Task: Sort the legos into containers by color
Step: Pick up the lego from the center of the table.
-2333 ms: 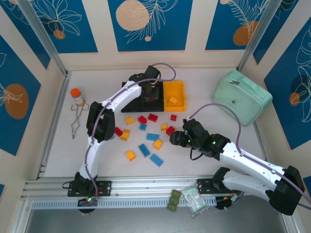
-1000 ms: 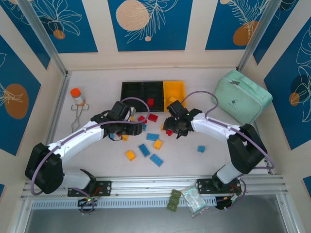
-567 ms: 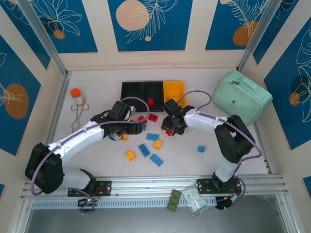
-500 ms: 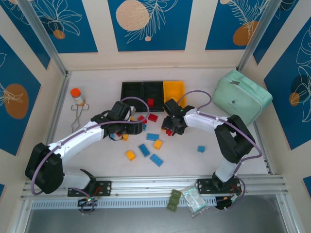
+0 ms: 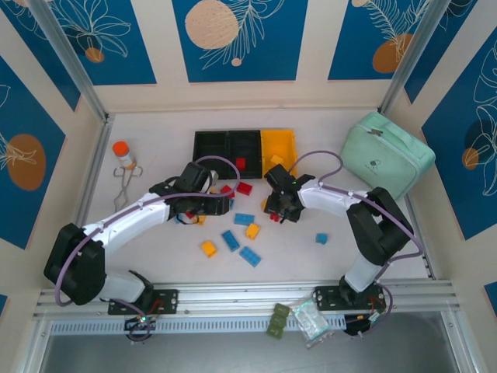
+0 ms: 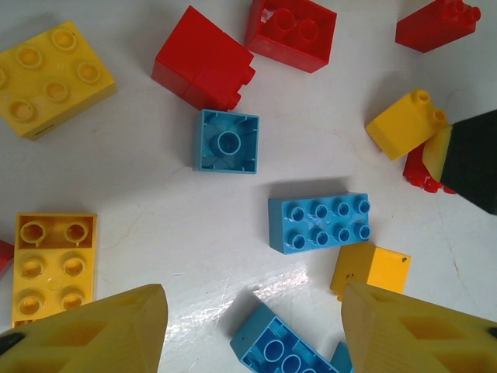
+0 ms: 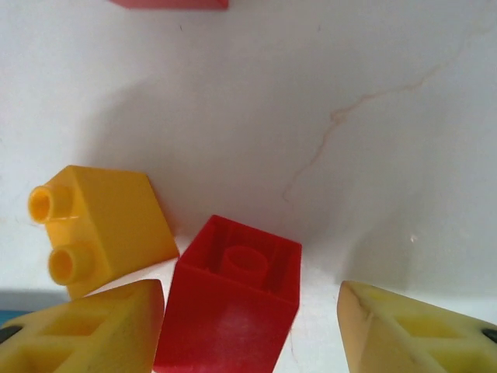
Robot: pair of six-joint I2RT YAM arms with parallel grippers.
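The right claw (image 7: 248, 315) stands wide, an upturned red lego (image 7: 233, 291) between its fingers, ungripped.

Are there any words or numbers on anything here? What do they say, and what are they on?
No text here can be read.
Large mint-green zip case: a small dark mark on its lid, too small to read.
Blue, red and yellow studded plastic bricks: no letters or numbers that I can make out.
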